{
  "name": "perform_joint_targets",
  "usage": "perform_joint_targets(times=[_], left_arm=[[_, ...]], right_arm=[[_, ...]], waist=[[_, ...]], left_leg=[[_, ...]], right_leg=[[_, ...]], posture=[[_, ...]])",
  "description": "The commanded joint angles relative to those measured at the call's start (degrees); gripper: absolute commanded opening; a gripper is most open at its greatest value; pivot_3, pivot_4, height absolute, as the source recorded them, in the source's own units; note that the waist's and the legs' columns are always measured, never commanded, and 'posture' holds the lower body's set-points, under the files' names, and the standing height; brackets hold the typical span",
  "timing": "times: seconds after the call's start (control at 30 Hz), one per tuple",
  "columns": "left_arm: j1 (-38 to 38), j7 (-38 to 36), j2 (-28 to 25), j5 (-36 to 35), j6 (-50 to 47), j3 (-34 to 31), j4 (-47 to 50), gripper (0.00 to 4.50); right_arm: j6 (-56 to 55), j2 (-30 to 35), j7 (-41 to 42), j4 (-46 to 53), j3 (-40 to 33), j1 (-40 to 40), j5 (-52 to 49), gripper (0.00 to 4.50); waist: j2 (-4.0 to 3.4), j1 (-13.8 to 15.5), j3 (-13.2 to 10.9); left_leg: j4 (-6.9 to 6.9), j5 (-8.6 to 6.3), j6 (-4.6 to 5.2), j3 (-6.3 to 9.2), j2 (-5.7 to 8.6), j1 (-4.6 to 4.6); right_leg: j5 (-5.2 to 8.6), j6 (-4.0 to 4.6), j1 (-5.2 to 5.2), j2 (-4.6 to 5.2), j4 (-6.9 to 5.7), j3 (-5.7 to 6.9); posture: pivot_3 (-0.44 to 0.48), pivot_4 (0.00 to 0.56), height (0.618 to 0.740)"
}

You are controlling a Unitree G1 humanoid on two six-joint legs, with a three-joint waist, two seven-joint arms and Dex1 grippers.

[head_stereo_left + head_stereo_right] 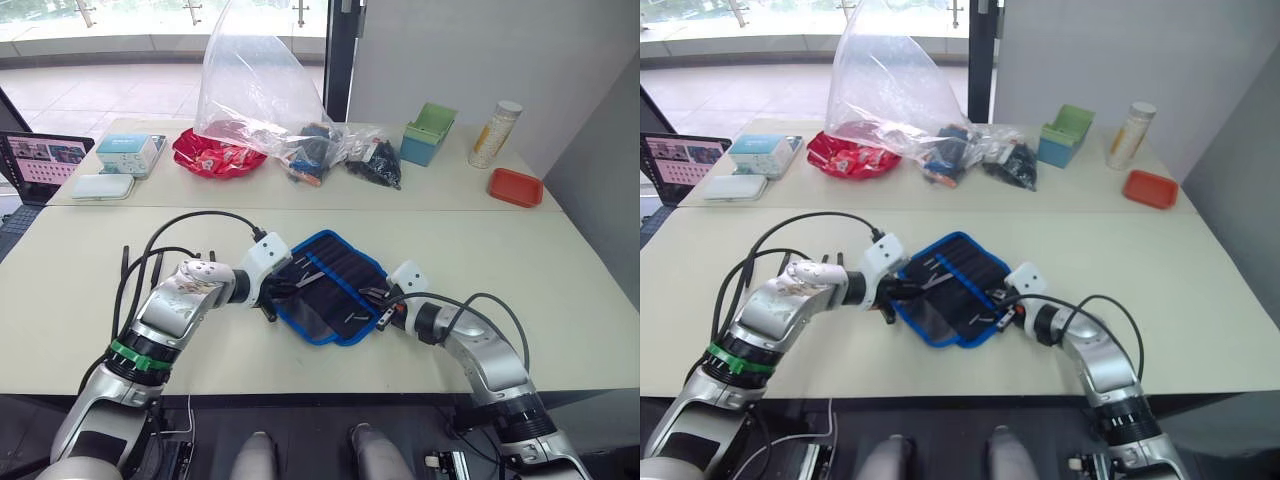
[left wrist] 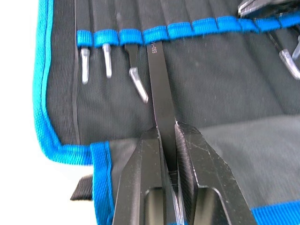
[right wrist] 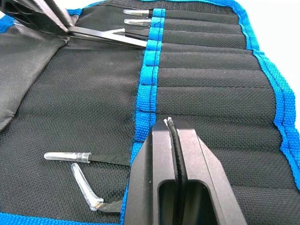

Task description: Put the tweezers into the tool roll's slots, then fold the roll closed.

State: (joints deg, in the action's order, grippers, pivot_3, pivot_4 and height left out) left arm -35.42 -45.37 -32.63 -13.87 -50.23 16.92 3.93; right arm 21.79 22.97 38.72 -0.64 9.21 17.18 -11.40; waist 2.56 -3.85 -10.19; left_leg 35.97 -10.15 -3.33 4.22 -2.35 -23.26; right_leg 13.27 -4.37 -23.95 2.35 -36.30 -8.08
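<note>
I am watching the tool roll (image 1: 330, 285) lying open and flat on the tabletop (image 1: 560, 260), between my two arms, its blue band of slots (image 3: 149, 70) running across its middle. The left pincer (image 2: 168, 140) is sitting at the roll's left side and is clamping a flat black tweezer (image 2: 158, 89) edge-on between its two fingers, closed down to the thickness of the blade. That tweezer's long axis is running straight ahead from the pincer, and its far end is passing under the band beside three others (image 2: 108, 60) already seated there with their capped tips showing. I am judging that a further push along that same line would seat it deeper.

The right pincer (image 3: 169, 123) is resting at the roll's right side, its fingers pressed together on a thin dark strip I cannot identify. Just beside it, two capped tweezers (image 3: 70, 157) are lying in slots. The left arm is plainly the nearer one to the tweezer being seated.
</note>
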Motion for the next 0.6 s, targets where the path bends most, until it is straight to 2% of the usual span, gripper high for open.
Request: perform_joint_targets(times=[0.03,0.27,0.6], left_arm=[[-2.1,0.7,3.1,0.8,1.3,1.3,-0.6,0.00],[-6.2,3.2,9.0,6.3,5.5,4.9,-7.8,0.00],[-8.7,5.7,15.1,9.9,12.8,4.1,-17.9,0.00]], right_arm=[[2.9,0.6,0.4,-3.2,2.2,-1.8,2.0,0.06],[3.1,0.1,0.2,-3.3,2.4,-1.7,2.1,0.06],[3.1,0.0,-0.4,-3.1,2.0,-2.2,2.3,0.06]], waist=[[0.01,0.0,0.0],[0.02,0.0,0.1],[0.00,0.0,0.1]], left_leg=[[0.00,0.00,0.00,0.00,0.00,0.00],[0.02,0.00,0.00,0.05,0.05,0.09],[0.01,0.00,0.00,0.17,0.13,0.33]], right_leg=[[0.00,0.00,0.01,0.00,0.00,0.00],[-0.01,-0.02,0.16,0.00,0.06,-0.01],[0.02,-0.06,0.53,0.01,0.15,0.00]], posture=[[0.000,0.150,0.733],[0.000,0.150,0.733],[0.000,0.150,0.733]])
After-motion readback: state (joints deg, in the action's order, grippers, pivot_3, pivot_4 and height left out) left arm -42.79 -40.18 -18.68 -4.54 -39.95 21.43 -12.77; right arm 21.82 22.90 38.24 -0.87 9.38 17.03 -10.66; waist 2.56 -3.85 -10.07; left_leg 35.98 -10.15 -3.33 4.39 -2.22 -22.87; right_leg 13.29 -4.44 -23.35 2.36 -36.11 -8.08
